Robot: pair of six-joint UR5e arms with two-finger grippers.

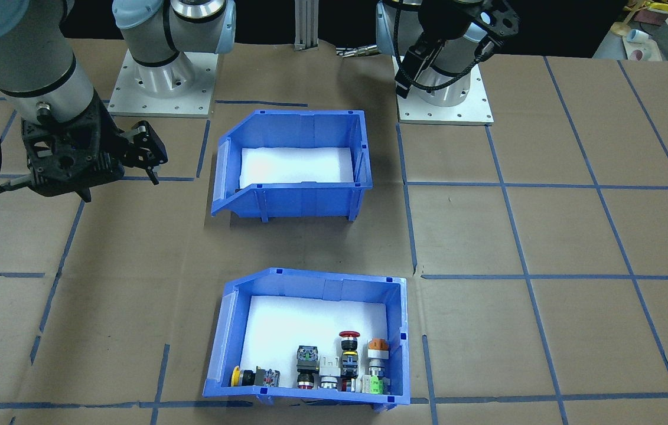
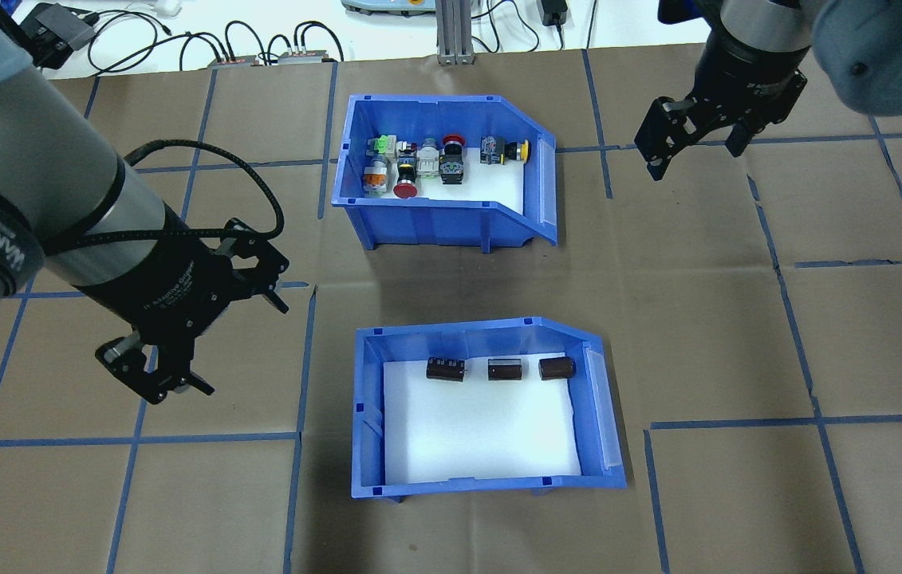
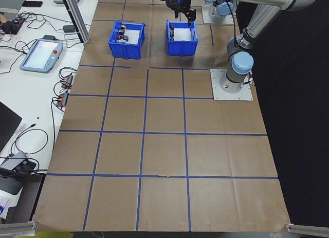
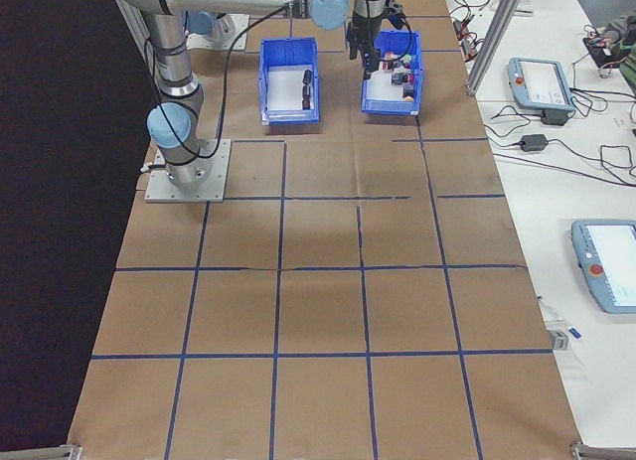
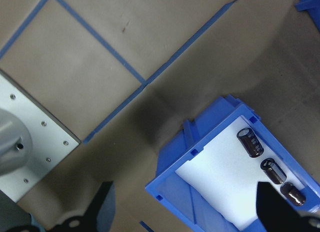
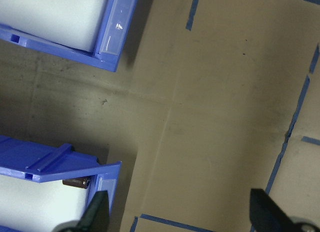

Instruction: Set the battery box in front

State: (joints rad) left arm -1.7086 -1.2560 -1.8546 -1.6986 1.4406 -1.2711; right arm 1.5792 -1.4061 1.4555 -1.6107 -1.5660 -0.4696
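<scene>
Battery box (image 2: 490,410) sits on the desk (image 2: 738,335) on the robot's near side, with the switch bin (image 2: 443,175) beyond it toward the operators' edge, the two well apart. I read this as the approach step: neither claw touches anything yet. My left claw (image 2: 203,339) hangs beside the box's closed side wall with its fingers apart and nothing between them; my right claw (image 2: 686,143) hovers off to the side of the switch bin, also apart and empty. Next, I think, one claw has to come down over a box wall and close on it. It is a blue plastic bin with a sloped cut-away side, a white foam floor, and three dark cylinders (image 2: 501,369) lying in a row.
</scene>
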